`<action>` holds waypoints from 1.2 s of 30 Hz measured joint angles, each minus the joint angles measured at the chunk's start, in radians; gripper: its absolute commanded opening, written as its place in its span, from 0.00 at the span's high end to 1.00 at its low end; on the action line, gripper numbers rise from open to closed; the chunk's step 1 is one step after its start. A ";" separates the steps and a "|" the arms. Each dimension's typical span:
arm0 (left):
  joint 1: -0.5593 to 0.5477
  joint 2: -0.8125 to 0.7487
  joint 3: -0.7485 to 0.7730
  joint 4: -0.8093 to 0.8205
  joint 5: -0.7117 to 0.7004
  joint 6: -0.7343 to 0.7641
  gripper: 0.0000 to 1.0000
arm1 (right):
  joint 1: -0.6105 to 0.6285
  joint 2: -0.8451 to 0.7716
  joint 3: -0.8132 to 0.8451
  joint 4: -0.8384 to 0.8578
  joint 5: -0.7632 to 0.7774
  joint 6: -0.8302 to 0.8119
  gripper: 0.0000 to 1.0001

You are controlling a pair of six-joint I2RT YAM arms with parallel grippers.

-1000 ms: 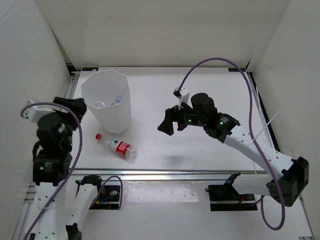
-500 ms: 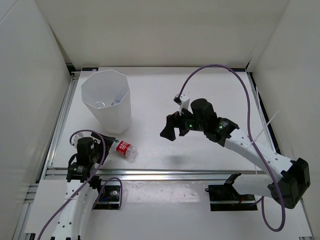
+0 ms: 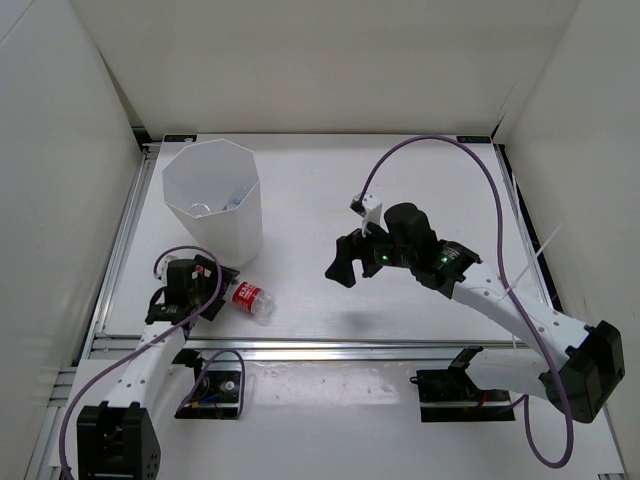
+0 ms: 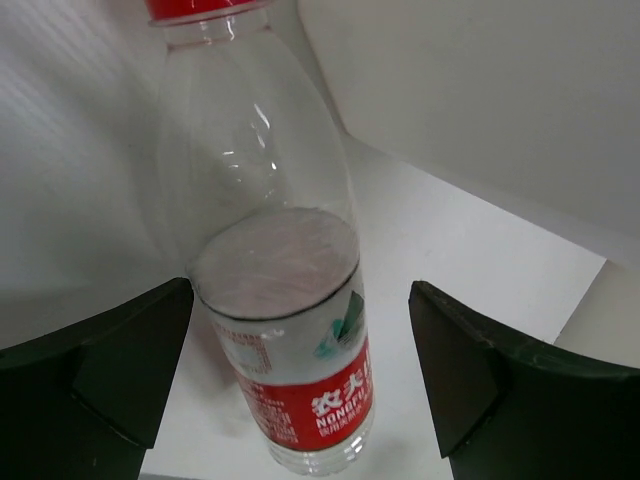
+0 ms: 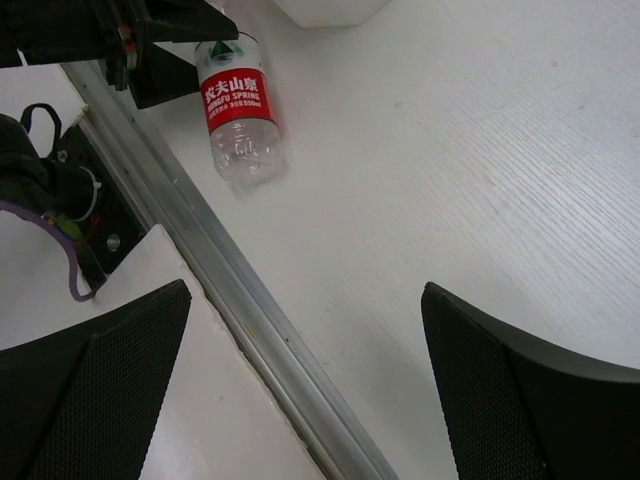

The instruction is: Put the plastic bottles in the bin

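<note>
A clear plastic bottle (image 3: pixel 252 299) with a red label lies on the white table just in front of the bin (image 3: pixel 178 188), a tall white many-sided container. My left gripper (image 3: pixel 218 288) is low over the bottle's cap end and hides the cap from above. In the left wrist view the bottle (image 4: pixel 300 330) with its red cap lies between the open fingers (image 4: pixel 110 360), and neither finger touches it. Clear bottle parts (image 3: pixel 232 198) show inside the bin. My right gripper (image 3: pixel 348 262) hangs open and empty above the table's middle. Its wrist view shows the bottle (image 5: pixel 238 110) at the upper left.
An aluminium rail (image 3: pixel 330 345) runs along the table's near edge, also in the right wrist view as a rail (image 5: pixel 240 300). White walls enclose the left, back and right sides. A purple cable (image 3: pixel 440 140) arches over the right arm.
My left arm has dropped from beside the bin down to the table, bringing its open gripper around the bottle's cap end. The right gripper has drifted slightly nearer. The bottle has not moved.
</note>
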 measured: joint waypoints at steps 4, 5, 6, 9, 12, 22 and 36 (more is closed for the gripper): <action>0.000 0.124 -0.012 0.084 0.031 0.007 0.05 | -0.004 -0.003 -0.006 -0.007 0.009 -0.008 0.00; 0.000 0.148 -0.008 0.116 0.045 0.011 0.17 | -0.005 -0.004 -0.006 -0.007 0.010 -0.010 0.00; -0.001 0.167 -0.008 0.133 0.051 0.015 0.25 | -0.005 -0.005 -0.006 -0.007 0.012 -0.012 0.00; -0.001 0.171 -0.018 0.149 0.074 0.017 0.40 | -0.006 -0.008 -0.008 -0.007 0.017 -0.015 0.00; -0.002 0.047 -0.043 0.097 0.083 0.000 0.40 | -0.011 -0.020 -0.023 -0.008 0.022 -0.017 0.00; -0.011 -0.309 0.455 -0.448 -0.090 -0.044 0.39 | -0.048 -0.029 -0.024 -0.013 0.015 -0.024 0.00; -0.018 0.303 1.328 -0.314 -0.327 0.401 0.26 | -0.052 -0.060 -0.103 0.005 -0.002 0.017 0.00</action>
